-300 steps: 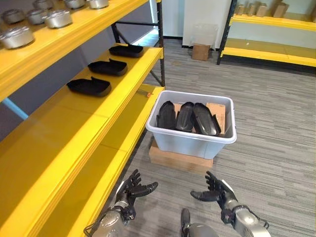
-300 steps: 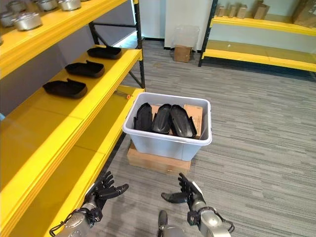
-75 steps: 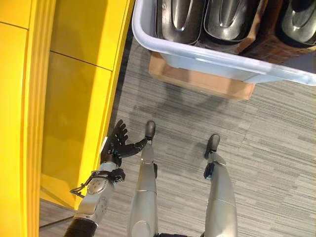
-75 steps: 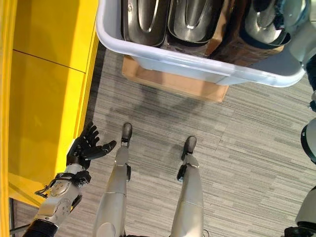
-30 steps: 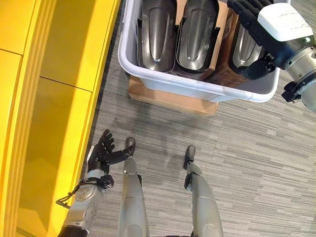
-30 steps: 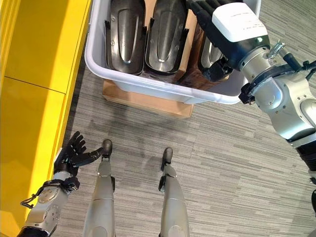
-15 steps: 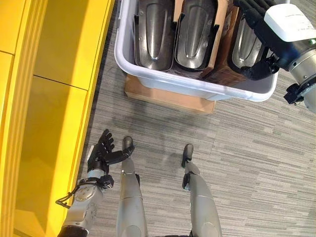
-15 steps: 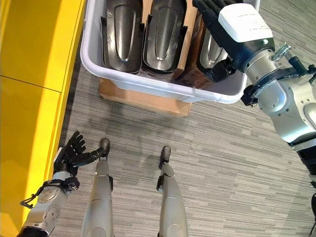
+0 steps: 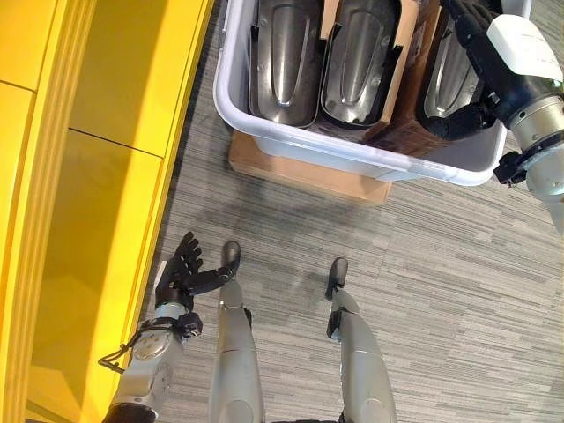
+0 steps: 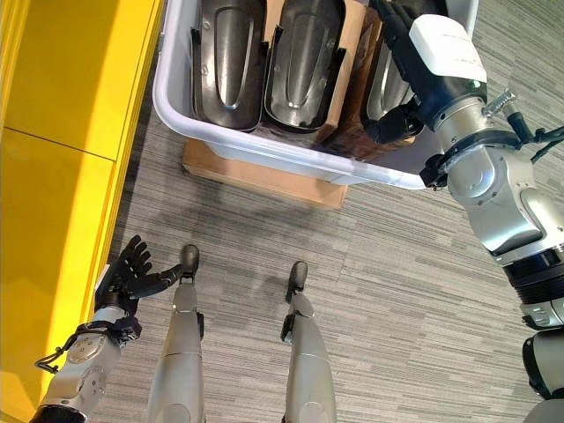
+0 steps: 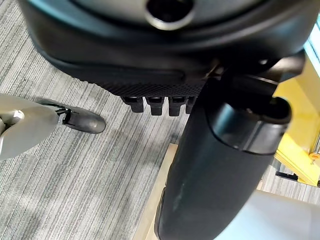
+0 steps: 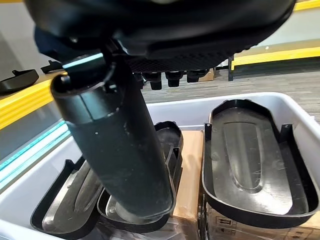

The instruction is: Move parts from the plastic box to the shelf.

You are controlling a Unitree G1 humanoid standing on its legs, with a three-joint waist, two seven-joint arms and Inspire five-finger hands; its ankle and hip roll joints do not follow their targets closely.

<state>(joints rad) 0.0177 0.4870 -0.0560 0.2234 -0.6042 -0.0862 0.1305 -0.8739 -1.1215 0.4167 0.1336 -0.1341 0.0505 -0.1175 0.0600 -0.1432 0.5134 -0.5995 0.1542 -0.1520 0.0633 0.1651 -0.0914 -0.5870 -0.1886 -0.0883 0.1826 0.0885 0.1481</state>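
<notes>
Three black parts stand in your plastic box (image 9: 352, 155): two parts (image 9: 284, 53) side by side toward the yellow shelf (image 9: 97, 176), and a third part (image 12: 257, 160) on the far side of a cardboard divider (image 9: 404, 44). Your right hand (image 10: 423, 62) reaches over the box rim just above that third part, fingers straight and thumb extended, grasping nothing. Your left hand (image 9: 181, 278) hangs low beside the shelf edge, fingers spread and empty. A cardboard box (image 9: 308, 176) supports the bin on grey carpet (image 9: 458, 291).

Box top: the white plastic box (image 9: 348, 150) is left uncovered
Box inside: crowded by black moulded trays (image 9: 284, 57) set side by side
Left flank: closed off by the yellow shelf (image 9: 106, 176)
</notes>
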